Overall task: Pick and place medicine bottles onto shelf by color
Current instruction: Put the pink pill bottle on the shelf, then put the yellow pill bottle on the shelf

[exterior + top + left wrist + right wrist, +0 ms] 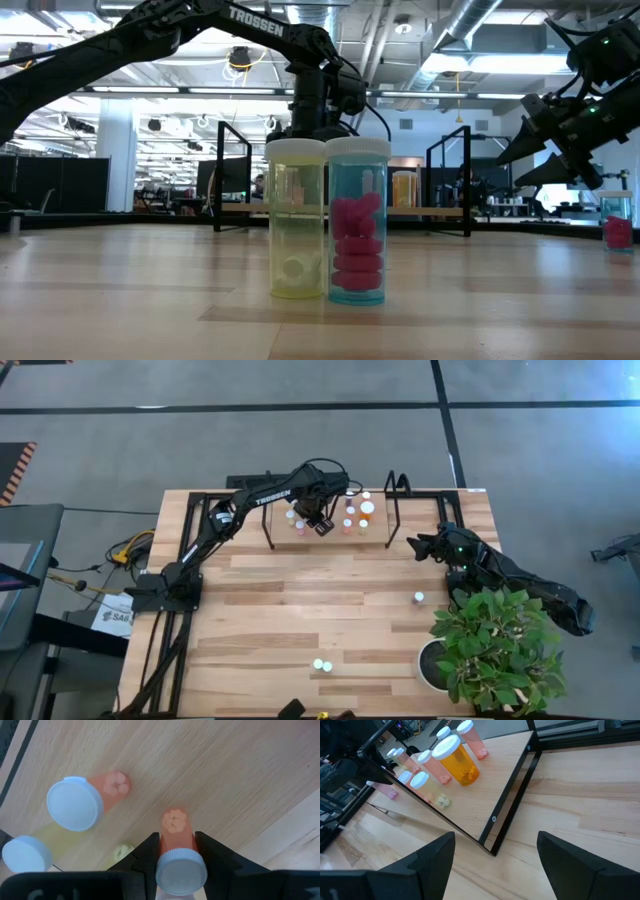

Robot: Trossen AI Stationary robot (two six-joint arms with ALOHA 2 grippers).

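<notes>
One pale-orange, white-capped medicine bottle clamped upright in left gripper, over light wooden shelf. Lower straight, release gently, clear of neighbouring bottle beside. Right gripper idle, wide open.

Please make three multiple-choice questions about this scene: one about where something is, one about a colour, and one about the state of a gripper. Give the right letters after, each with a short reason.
1. Where is the left gripper?
A. over the shelf
B. beside the plant pot
C. off the table

2. What colour is the body of the bottle in the left gripper?
A. blue
B. orange-pink
C. black

3. How do the right gripper jaws stand?
A. shut on a bottle
B. shut on nothing
C. open, holding nothing

Answers:
1. A: the high view shows the left arm reaching to the shelf at the table's far side.
2. B: the left wrist view shows an orange-pink body under a white cap between the fingers.
3. C: the right wrist view shows a wide gap between the fingers with only wood behind.
</notes>
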